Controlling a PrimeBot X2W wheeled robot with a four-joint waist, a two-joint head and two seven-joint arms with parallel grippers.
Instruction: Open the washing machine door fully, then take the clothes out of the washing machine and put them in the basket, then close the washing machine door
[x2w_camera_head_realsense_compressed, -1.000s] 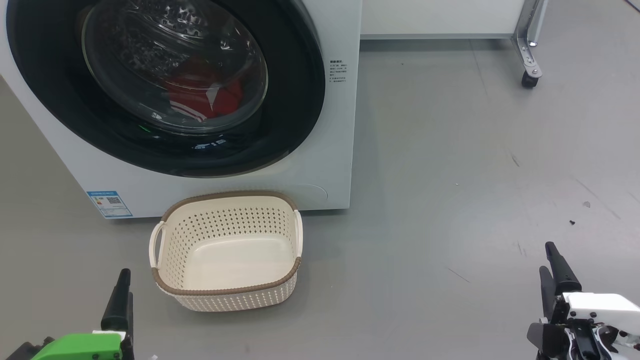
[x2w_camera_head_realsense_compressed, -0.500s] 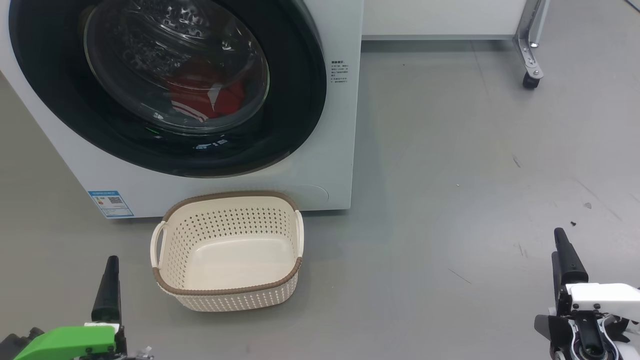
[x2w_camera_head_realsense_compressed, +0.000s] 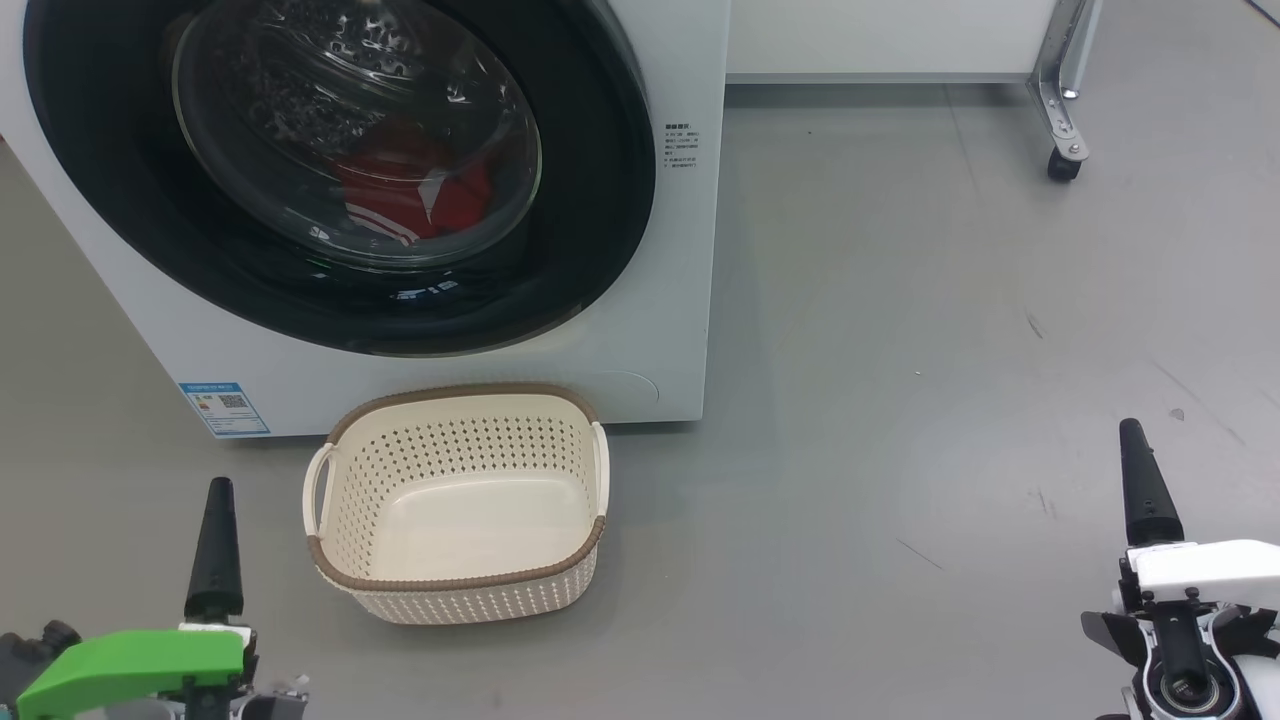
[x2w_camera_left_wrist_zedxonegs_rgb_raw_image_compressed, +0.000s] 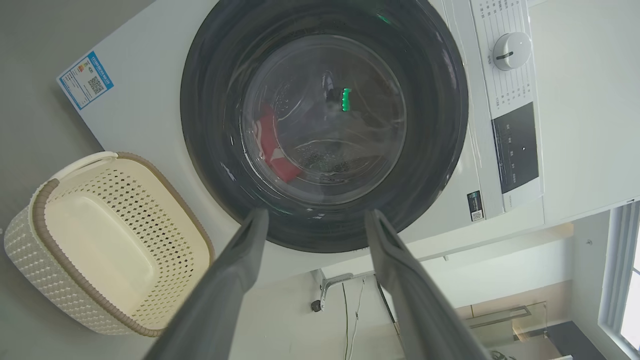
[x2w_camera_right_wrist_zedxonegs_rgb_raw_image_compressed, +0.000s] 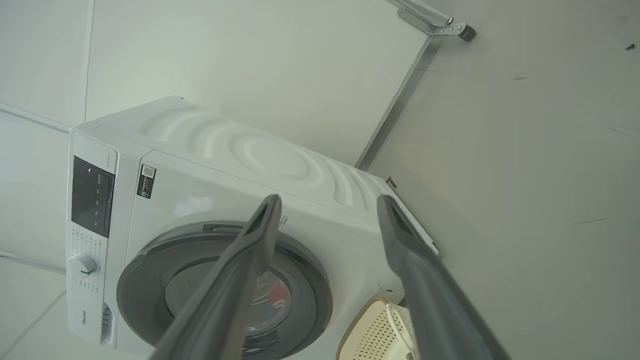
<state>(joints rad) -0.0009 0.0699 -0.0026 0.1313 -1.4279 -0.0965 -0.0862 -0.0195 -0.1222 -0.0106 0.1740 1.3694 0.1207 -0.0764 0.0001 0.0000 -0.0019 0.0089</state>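
The white washing machine (x2w_camera_head_realsense_compressed: 680, 300) stands at the upper left of the head view, and its black-rimmed door (x2w_camera_head_realsense_compressed: 600, 200) is shut. Red and white clothes (x2w_camera_head_realsense_compressed: 420, 200) lie behind the glass. On the floor in front of it sits the cream basket (x2w_camera_head_realsense_compressed: 460, 583), with nothing in it. My left gripper (x2w_camera_left_wrist_zedxonegs_rgb_raw_image_compressed: 312, 220) is open with bare fingers, pointing at the door (x2w_camera_left_wrist_zedxonegs_rgb_raw_image_compressed: 210, 100) from a distance, with the basket (x2w_camera_left_wrist_zedxonegs_rgb_raw_image_compressed: 95, 245) to its right. One left finger (x2w_camera_head_realsense_compressed: 215, 550) shows left of the basket. My right gripper (x2w_camera_right_wrist_zedxonegs_rgb_raw_image_compressed: 327, 207) is open and holds nothing, far right of the machine (x2w_camera_right_wrist_zedxonegs_rgb_raw_image_compressed: 200, 190). One right finger (x2w_camera_head_realsense_compressed: 1145, 490) rises at the lower right.
Grey floor stretches to the right of the machine. A metal leg on a caster (x2w_camera_head_realsense_compressed: 1062, 165) stands at the far right, beside a white panel (x2w_camera_head_realsense_compressed: 880, 40) along the back. The machine's control panel and knob (x2w_camera_left_wrist_zedxonegs_rgb_raw_image_compressed: 510, 50) are in the left wrist view.
Both grippers have risen: the right finger reaches further up the head view, and the left finger has shifted up and slightly left. Both stay open.
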